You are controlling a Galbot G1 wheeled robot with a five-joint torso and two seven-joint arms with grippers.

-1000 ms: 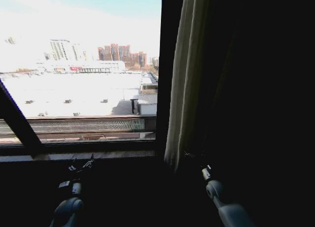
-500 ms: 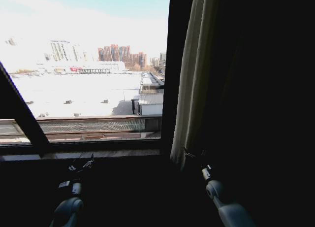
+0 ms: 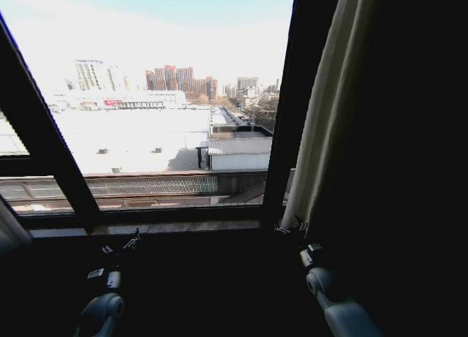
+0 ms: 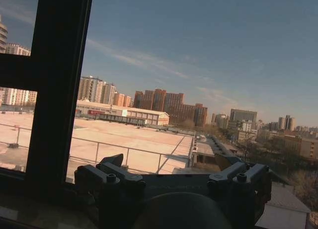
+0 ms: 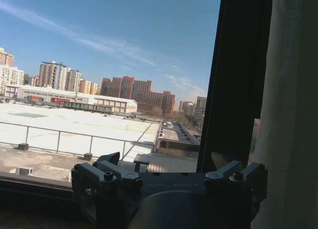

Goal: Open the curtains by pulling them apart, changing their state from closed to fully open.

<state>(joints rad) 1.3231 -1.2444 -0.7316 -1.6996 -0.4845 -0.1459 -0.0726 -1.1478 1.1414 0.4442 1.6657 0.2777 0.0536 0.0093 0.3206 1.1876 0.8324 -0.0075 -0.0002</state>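
Hanging right of window: curtains, right gripper at edge.

Except for the faint GALBOT on the grippers, no text, label, number or sign can be read in these pictures.

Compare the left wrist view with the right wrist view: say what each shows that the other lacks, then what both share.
Left wrist view alone: the left tool low against the glass, with a dark frame bar beside it. Right wrist view alone: the right tool next to the curtain, which hangs past another frame post. Both share the sunlit roof and distant towers outside the window.
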